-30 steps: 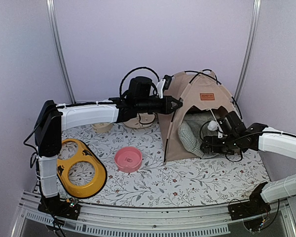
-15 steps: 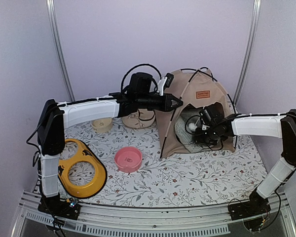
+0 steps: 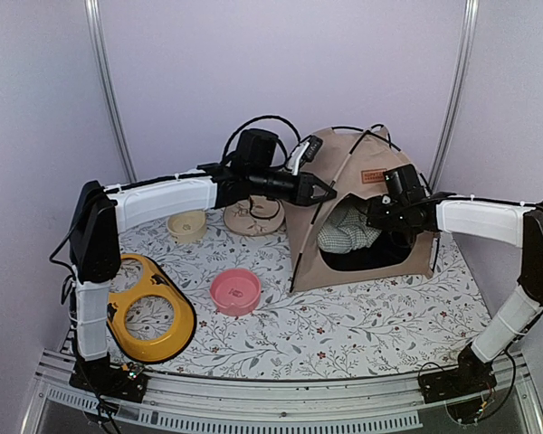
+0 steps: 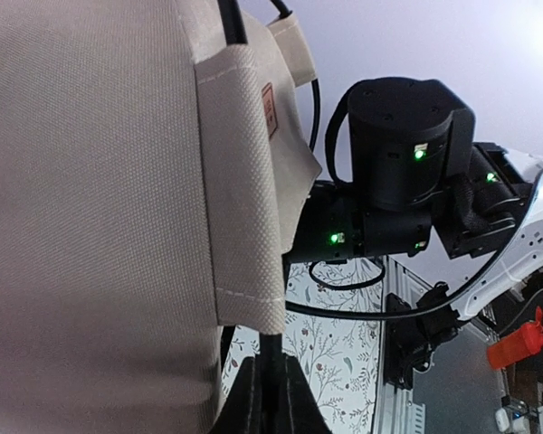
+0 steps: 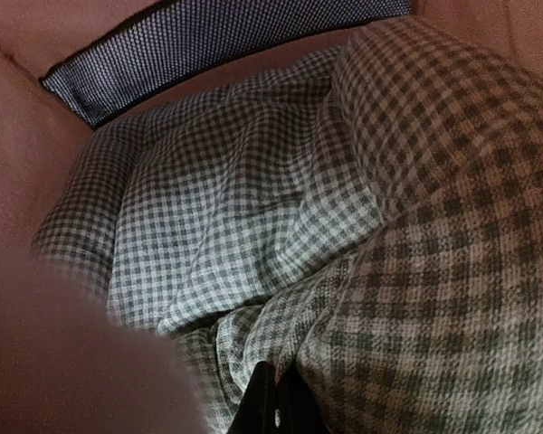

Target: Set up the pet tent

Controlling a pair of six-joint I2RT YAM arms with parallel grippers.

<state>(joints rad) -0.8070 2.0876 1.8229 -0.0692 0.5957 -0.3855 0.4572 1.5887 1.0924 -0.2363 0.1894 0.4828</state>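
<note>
The left hand is pinched narrow on the tent. Its tips grip a thin black pole where the pole leaves a beige sleeve at the tent's front left edge. The tent stands on the worktop, just ahead of that hand and around the right hand, which is inside the opening. The right hand is closed tight, its tips sunk in a fold of the checked cushion within the tent. A pink bowl sits apart, nearer the arm bases than the left hand.
</note>
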